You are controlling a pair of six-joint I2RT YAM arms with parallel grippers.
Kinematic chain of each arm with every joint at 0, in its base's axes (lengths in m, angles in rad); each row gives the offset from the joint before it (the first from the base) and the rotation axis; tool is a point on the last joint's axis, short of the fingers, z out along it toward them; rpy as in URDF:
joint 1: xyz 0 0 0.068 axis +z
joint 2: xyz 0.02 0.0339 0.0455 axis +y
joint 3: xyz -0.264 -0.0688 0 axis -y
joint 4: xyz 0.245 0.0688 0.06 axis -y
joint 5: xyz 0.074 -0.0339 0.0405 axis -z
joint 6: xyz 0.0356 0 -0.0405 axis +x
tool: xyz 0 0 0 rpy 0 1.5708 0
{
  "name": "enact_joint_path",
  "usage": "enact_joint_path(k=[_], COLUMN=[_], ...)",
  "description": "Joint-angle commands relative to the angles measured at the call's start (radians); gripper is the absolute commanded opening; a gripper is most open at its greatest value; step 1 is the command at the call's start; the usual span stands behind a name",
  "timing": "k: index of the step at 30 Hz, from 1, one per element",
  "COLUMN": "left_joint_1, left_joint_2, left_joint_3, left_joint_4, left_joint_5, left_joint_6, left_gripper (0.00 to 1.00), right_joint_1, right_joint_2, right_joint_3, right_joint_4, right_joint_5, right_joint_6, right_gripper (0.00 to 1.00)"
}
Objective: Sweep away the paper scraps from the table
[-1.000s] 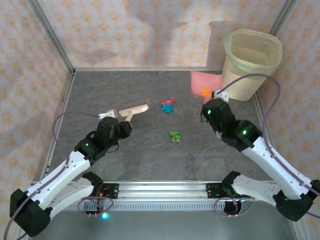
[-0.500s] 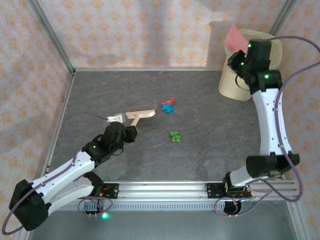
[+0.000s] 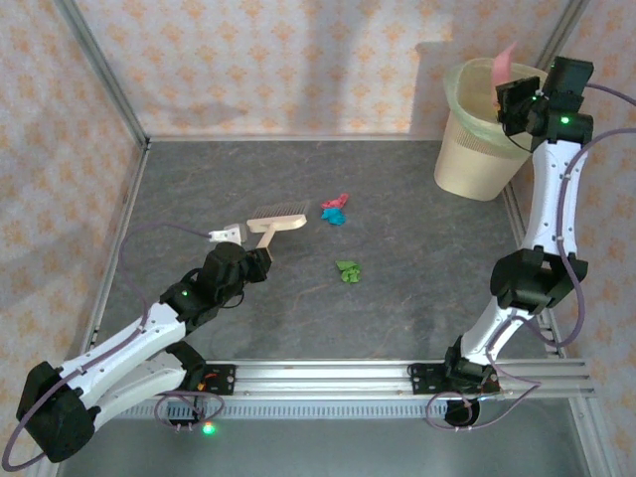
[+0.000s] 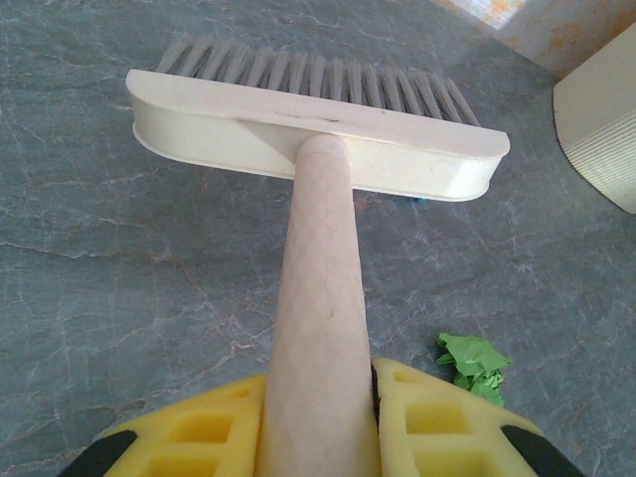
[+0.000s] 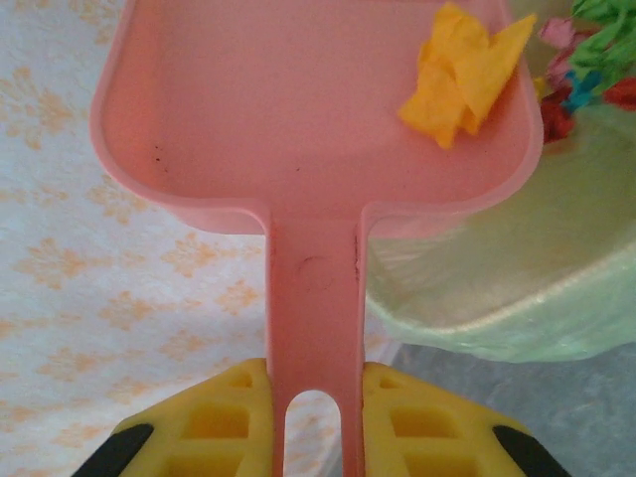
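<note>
The left end effector (image 4: 318,402) is clamped tight on the tapered handle of a cream plastic hand brush with grey bristles (image 4: 318,144), its yellow fingers (image 4: 437,412) pressed against both sides of the handle. The brush head sits low over the dark grey stone-patterned surface (image 3: 417,288), with the bristles pointing away from the arm. A crumpled green paper scrap (image 4: 475,363) lies on the surface to the right of the handle, apart from the brush. In the top view, the scrap (image 3: 348,270) is near the middle of the surface. A small cluster of red and blue paper scraps (image 3: 335,210) lies just beyond the right end of the brush head (image 3: 276,221).

The right end effector (image 5: 313,402) is closed on the flat handle of a pink plastic dustpan (image 5: 298,119). It is raised high at the far right corner, over the open mouth of a pale, translucent ribbed waste bin (image 3: 477,159). An orange paper scrap (image 5: 462,75) rests in the pan near its right edge. Past that edge, several more coloured scraps (image 5: 586,70) in green, red, pink and blue lie inside the bin.
</note>
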Motion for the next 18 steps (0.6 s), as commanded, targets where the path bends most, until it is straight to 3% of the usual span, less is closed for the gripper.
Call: enact_joint_path(k=[1,9,12,18], left_joint_1=[-0.011,-0.013,-0.012,-0.013], left_joint_2=[-0.005,-0.002,-0.011,-0.03], left_joint_3=[0.015,0.021,0.022,0.016], left_joint_4=[0.055,0.051,0.043,0.04], left_joint_5=[-0.016,-0.008,-0.01,-0.023], left_joint_6=[0.021,0.024,0.026,0.023], left_gripper=[0.0,0.0,0.0,0.0], right_joint_1=[0.002,-0.001,-0.004,0.028], right_joint_2=[0.003,-0.011,-0.014,-0.081], right_joint_3=[0.038,-0.038,-0.003,0.095], right_joint_4=[0.114,0.252,0.206,0.036], right_joint_5=[-0.104,-0.139,-0.128,-0.062], right_joint_6=[0.139,0.313,0.276,0.055], right_gripper=[0.0,0.0,0.0,0.0])
